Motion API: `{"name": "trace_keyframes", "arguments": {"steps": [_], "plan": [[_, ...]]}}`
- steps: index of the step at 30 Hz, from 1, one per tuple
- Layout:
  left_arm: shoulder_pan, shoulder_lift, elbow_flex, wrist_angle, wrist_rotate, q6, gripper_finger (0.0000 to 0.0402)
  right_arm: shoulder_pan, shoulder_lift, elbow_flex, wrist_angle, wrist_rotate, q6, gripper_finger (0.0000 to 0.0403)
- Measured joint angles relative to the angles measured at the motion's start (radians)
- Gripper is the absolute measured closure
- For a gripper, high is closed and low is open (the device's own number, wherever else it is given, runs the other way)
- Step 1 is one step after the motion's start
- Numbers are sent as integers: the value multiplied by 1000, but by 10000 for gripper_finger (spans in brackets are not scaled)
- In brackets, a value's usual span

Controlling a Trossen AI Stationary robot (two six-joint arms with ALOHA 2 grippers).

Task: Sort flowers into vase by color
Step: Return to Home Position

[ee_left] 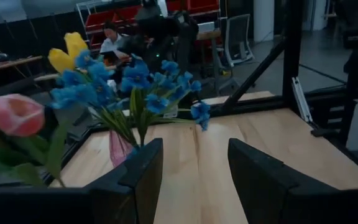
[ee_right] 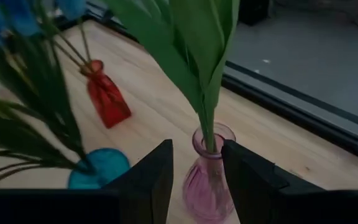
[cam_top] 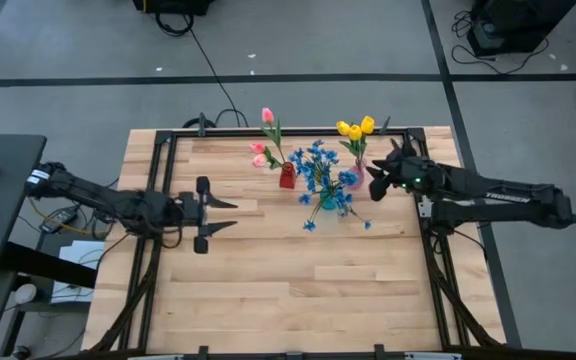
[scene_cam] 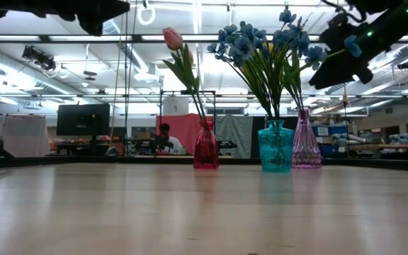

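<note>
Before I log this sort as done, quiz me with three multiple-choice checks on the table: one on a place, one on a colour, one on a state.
1. The teal vase stands:
A. between the red vase and the pink vase
B. alone at the table's left edge
C. on its side

2. The flowers in the pink vase are:
A. yellow
B. pink
C. blue

3. The right end effector is:
A. shut on a stem
B. open, raised close to the pink vase
C. out of every view

Answers:
1 A, the low view shows red, teal and pink in a row.
2 A, the high view shows yellow heads over the pink vase.
3 B, the right wrist view shows it spread with nothing gripped and the stem standing free in the vase.
</note>
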Motion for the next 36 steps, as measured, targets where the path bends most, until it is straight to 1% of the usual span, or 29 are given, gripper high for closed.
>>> {"name": "trace_keyframes", "arguments": {"steps": [3,7,10,14,17,20,26,27,30,32,36], "plan": [[0,-75,-17,-28,0,-19,213,0,-78,1,-32,-22,1,253],[1,-194,-98,-21,-22,-41,213,0,-197,0,-75,-40,-4,253],[1,-284,-153,-19,-27,-58,213,0,-294,-20,-61,-48,-12,253],[1,-366,-197,-16,-28,-74,213,0,-400,-53,-57,-54,-22,253],[1,-422,-220,-24,-61,-65,213,0,-474,-95,-19,-58,-22,253],[1,-478,-241,-34,-95,-43,213,0,-540,-151,16,-86,-14,253],[1,-597,-288,-54,-107,-6,213,0,-660,-265,54,-93,9,253],[1,-615,-296,-62,-116,-3,213,0,-677,-281,70,-97,9,253],[1,-673,-315,-90,-157,3,213,0,-671,-301,124,-91,8,253],[1,-706,-317,-110,-179,9,213,0,-670,-314,216,-82,-2,253],[1,-706,-318,-100,-186,27,213,1,-674,-337,293,-114,-75,253]]}}
